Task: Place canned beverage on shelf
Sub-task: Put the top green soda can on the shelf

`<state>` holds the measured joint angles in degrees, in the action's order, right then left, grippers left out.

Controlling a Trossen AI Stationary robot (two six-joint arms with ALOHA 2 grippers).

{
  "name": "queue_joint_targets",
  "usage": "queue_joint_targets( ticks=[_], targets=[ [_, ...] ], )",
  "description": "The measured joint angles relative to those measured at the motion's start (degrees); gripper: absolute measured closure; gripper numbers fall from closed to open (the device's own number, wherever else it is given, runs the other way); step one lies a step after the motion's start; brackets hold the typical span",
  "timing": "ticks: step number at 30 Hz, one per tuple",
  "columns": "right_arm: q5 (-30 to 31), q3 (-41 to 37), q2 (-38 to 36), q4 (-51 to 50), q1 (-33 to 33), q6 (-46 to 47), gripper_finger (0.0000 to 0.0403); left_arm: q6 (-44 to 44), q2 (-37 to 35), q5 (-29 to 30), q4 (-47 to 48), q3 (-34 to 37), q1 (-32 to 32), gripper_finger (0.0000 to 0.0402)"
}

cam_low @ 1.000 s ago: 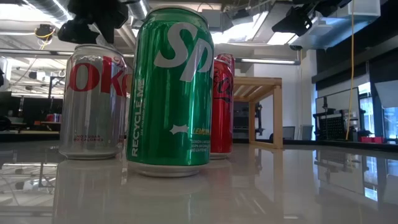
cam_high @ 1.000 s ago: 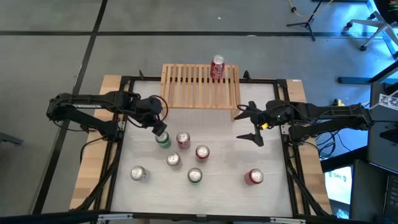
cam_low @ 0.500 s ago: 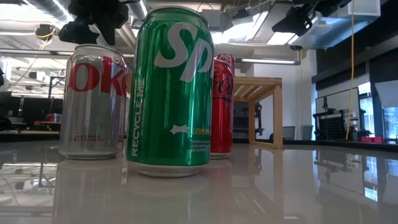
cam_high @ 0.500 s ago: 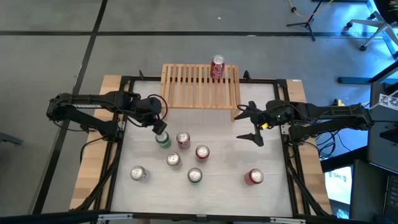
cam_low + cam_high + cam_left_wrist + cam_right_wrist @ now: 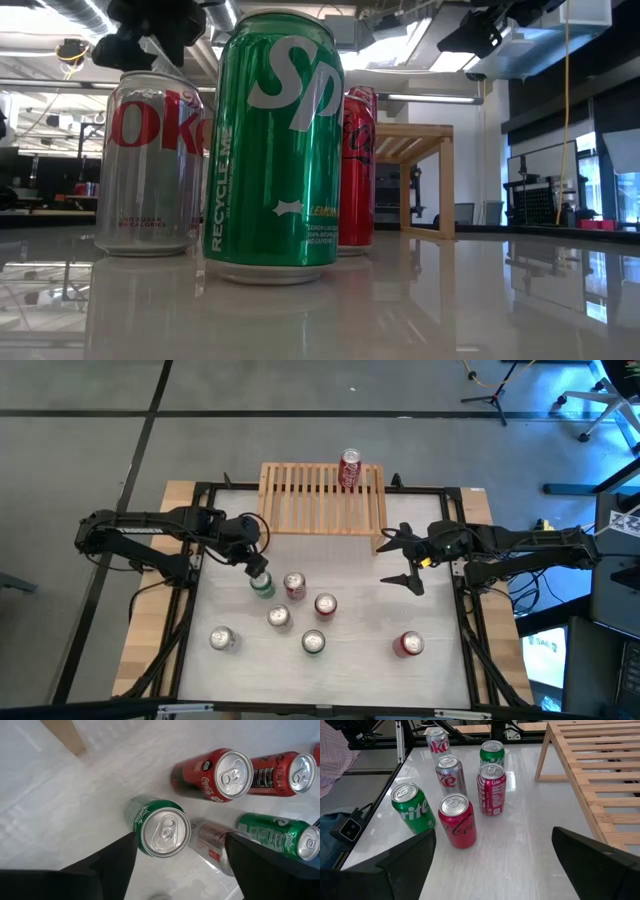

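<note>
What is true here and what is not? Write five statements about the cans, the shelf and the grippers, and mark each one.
1. One red can stands on the shelf. True.
2. The right gripper holds a can. False: it is open and empty, near the shelf's front right corner.
3. The left gripper hangs over an upright green can, one finger on either side. True.
4. Every can on the table is red. False: there are green and silver cans too, such as another green can and a silver can.
5. The shelf is full of cans. False: it carries only the red can.
</note>
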<state>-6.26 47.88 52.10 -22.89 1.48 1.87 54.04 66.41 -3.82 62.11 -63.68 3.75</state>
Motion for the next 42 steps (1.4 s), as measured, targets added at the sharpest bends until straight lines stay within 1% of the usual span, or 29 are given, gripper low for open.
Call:
queue_joint_targets(
  ticks=[4, 8, 12, 27, 29, 32, 42],
  targets=[
    [0.0, -0.01, 0.01, 0.0, 0.02, -0.02, 0.001, -0.15, 0.02, 0.11, 0.0, 0.0, -0.02, 0.0068],
    [0.0, 0.0, 0.0, 0.0, 0.02, -0.04, 0.001, -0.6, 0.53, 1.55, -0.01, 0.0, -0.39, 0.003],
    [0.02, 0.0, 0.02, -0.03, 0.02, -0.04, 0.001, -0.63, 1.57, 1.67, 0.11, -0.02, -0.91, 0.0005],
    [0.02, 0.0, 0.01, -0.42, 0.01, -0.07, 0.001, -0.61, 3.21, 3.5, -2.14, -0.02, -4.97, 0.001],
    [0.02, 0.0, 0.02, -0.42, 0.01, -0.07, 0.001, -0.61, 3.63, 4.81, -2.1, -0.02, -5.46, 0.001],
    [0.02, 0.0, 0.02, -0.42, 0.0, -0.05, 0.001, -0.61, 4.73, 6.26, -2.12, -0.02, -6.2, 0.001],
    [0.02, 0.0, 0.02, -0.4, 0.01, -0.02, 0.001, -0.63, 9.49, 6.35, -1.27, -0.02, -9.04, 0.001]
  ],
)
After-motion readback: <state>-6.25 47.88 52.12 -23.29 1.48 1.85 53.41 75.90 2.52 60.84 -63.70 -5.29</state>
